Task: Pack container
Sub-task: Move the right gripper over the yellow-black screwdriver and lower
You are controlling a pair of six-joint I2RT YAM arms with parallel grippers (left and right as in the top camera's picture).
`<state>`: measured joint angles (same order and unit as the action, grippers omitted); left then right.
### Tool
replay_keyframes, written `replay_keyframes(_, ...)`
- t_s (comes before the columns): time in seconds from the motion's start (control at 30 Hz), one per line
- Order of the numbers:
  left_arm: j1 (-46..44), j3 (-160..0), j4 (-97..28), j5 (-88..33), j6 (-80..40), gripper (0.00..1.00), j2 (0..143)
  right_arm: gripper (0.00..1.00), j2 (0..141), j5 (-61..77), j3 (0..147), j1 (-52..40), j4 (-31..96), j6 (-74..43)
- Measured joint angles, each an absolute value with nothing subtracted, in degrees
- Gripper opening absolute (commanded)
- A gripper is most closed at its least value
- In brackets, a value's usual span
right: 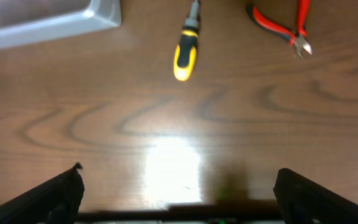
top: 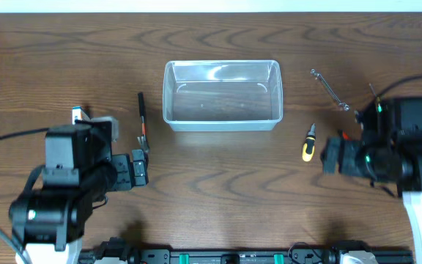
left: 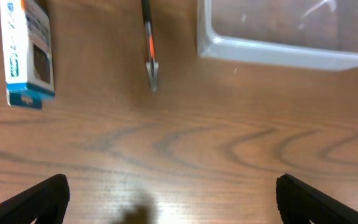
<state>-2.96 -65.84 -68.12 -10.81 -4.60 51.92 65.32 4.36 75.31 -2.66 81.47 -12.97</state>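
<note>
The clear rectangular container (top: pixel 222 123) stands empty at the table's middle back. Its near wall shows in the left wrist view (left: pixel 278 51) and its corner in the right wrist view (right: pixel 55 23). My left gripper (top: pixel 139 169) (left: pixel 173 202) is open and empty, in front of and left of the container. My right gripper (top: pixel 331 155) (right: pixel 179 199) is open and empty, to the container's front right. A black tool with orange marks (top: pixel 142 121) (left: pixel 150 50) lies left of the container. A yellow-and-black screwdriver (top: pixel 309 142) (right: pixel 187 48) lies to its right.
A small blue-and-white box (top: pixel 79 114) (left: pixel 27 53) lies at the left, beside my left arm. A silver wrench (top: pixel 330 90) lies at the back right. Red-handled pliers (right: pixel 284 25) lie right of the screwdriver, just ahead of my right gripper.
</note>
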Motion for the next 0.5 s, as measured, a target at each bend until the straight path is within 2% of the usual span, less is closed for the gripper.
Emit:
replay_keyframes(0.33,-2.9,-65.8,-67.9,-10.8,-3.8,0.98,54.7,0.99,79.4,-2.7,75.4,-3.3,70.3,-28.5)
replay_keyframes(0.5,-2.9,-65.8,-67.8,-10.8,-2.8,0.98,54.7,0.99,87.0,-3.5,75.4,-3.9,67.8,-31.9)
